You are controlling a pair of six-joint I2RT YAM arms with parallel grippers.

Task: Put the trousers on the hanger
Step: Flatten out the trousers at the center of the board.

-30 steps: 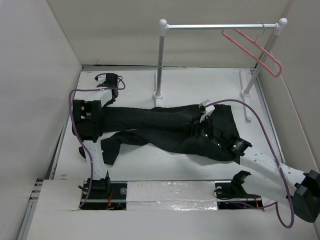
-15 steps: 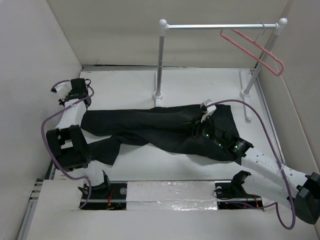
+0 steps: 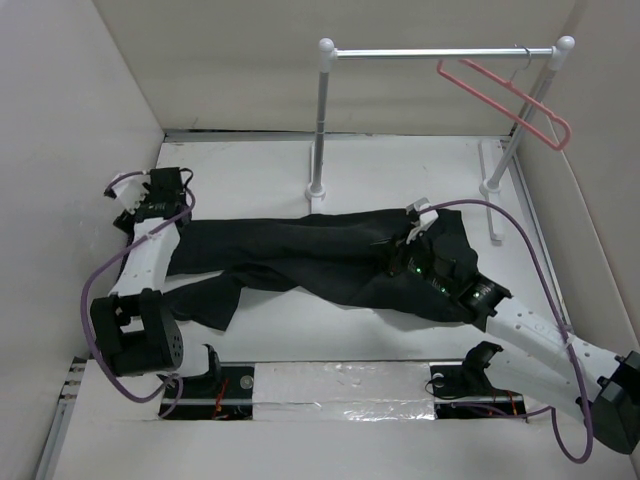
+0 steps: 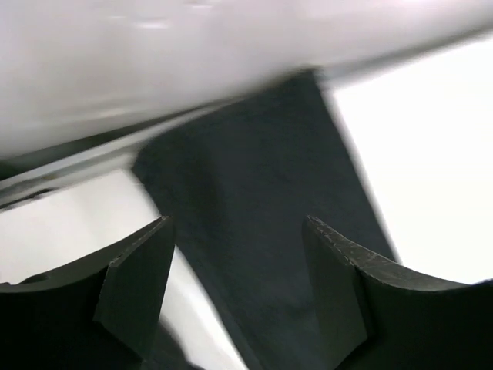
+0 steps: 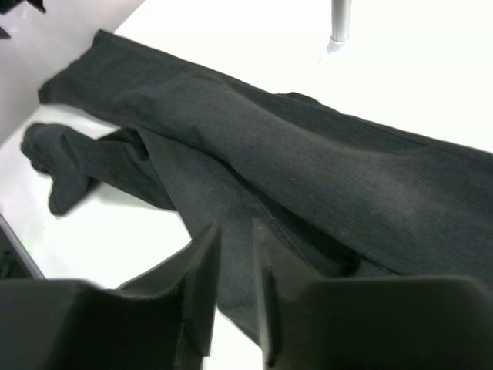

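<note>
The black trousers (image 3: 300,255) lie flat across the table, legs to the left and waist to the right. My left gripper (image 3: 165,200) hangs open over the end of the upper leg. In the left wrist view its fingers (image 4: 139,285) stand wide apart, with the leg's cloth (image 4: 262,200) lying below them (image 4: 237,231). My right gripper (image 3: 392,250) is well above the trousers near the crotch. Its jaws (image 5: 235,239) are almost together, with nothing between them. The pink hanger (image 3: 510,100) hangs tilted from the rail at the back right.
A white rail (image 3: 440,52) on two posts stands at the back, its left post (image 3: 320,130) just behind the trousers. Pale walls close in on the left (image 3: 60,200) and right. Purple cables (image 3: 530,270) loop from both arms.
My left arm swung off the trousers to the left, and its gripper went from shut to open over the leg end. My right gripper's jaws narrowed. The hanger shifted slightly.
</note>
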